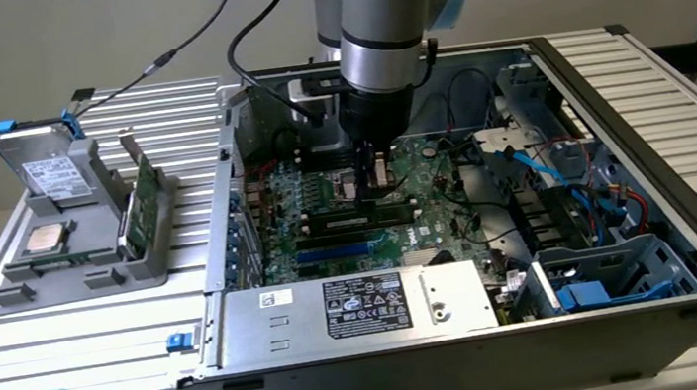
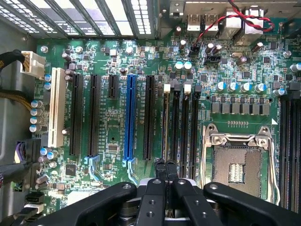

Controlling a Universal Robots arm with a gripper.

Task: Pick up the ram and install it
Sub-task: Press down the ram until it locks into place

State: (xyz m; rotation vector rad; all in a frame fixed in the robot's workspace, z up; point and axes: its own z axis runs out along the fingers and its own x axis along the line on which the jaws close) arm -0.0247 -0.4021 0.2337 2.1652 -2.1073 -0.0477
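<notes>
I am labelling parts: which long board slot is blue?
The single blue slot, beside the short black slot; other long slots are black or white.

Your count: one open black computer case [image 1: 478, 379]; one grey plastic holder [image 1: 65, 270]; one long blue slot [image 2: 131, 117]; one long white slot [image 2: 57, 108]; one black gripper [image 2: 165, 167].

Open computer case [image 1: 477, 369] on a slatted table [image 1: 73, 329]. Straight above the memory slots [image 2: 181, 122] the case has no lid, and the arm's hand [image 1: 374, 180] hangs in that gap. Just beside the slots lie the low processor socket [image 2: 237, 165] and flat expansion slots [image 2: 131, 120]. Farther from the slots, a silver power supply [image 1: 356, 309], a drive cage [image 1: 604, 268] and loose cables [image 1: 559, 169] rise higher; the cables seem to hang clear of the slots.
</notes>
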